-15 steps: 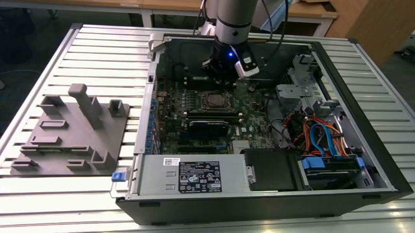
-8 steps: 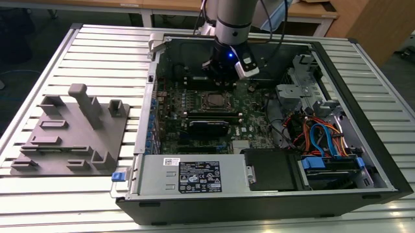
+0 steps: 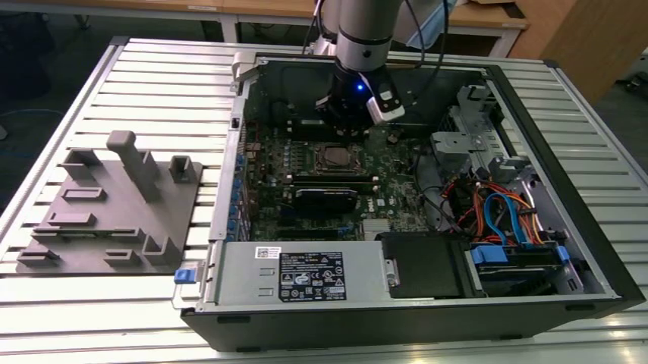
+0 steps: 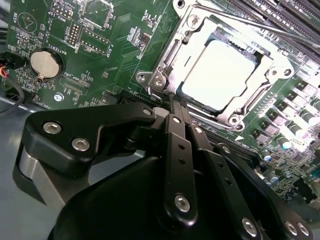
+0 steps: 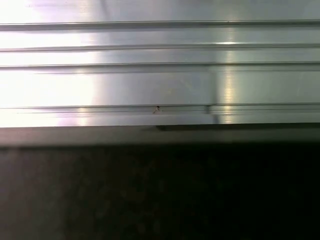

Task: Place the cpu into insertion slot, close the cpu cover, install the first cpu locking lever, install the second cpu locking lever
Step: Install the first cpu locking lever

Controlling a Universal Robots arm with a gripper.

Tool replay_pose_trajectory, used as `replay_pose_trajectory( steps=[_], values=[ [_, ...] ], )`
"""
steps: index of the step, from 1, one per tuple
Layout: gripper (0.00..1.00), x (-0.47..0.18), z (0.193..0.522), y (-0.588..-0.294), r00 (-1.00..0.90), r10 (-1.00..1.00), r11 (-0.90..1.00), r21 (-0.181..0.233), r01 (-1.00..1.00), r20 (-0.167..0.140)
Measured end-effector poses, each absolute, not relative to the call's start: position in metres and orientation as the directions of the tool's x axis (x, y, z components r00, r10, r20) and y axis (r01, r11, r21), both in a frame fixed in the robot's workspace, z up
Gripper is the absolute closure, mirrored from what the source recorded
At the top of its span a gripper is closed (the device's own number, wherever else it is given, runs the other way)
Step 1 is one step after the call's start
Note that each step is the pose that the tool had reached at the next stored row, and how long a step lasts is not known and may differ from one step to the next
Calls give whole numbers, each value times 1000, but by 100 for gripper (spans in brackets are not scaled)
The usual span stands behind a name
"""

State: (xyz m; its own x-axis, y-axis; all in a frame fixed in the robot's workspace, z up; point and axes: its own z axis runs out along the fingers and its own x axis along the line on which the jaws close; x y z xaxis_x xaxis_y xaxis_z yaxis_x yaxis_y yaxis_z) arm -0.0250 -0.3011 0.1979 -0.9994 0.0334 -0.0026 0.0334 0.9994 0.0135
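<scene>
Beside covered cpu [image 4: 222, 75], gripper [image 4: 172, 102] closed

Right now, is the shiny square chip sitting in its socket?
Yes. In the second wrist view the cpu lies flat inside the insertion slot, with the cpu cover framing it.

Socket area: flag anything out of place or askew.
Nothing stands out. In the second wrist view the cpu lies flat and square in the slot, with the cover framing it. The tool hangs beside the socket.
</scene>
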Motion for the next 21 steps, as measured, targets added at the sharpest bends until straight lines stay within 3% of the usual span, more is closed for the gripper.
replay_pose_trajectory(
  steps=[21],
  values=[
    [90, -25, 199, -301, -999, 34, 999, 40, 33, -2]
  ],
)
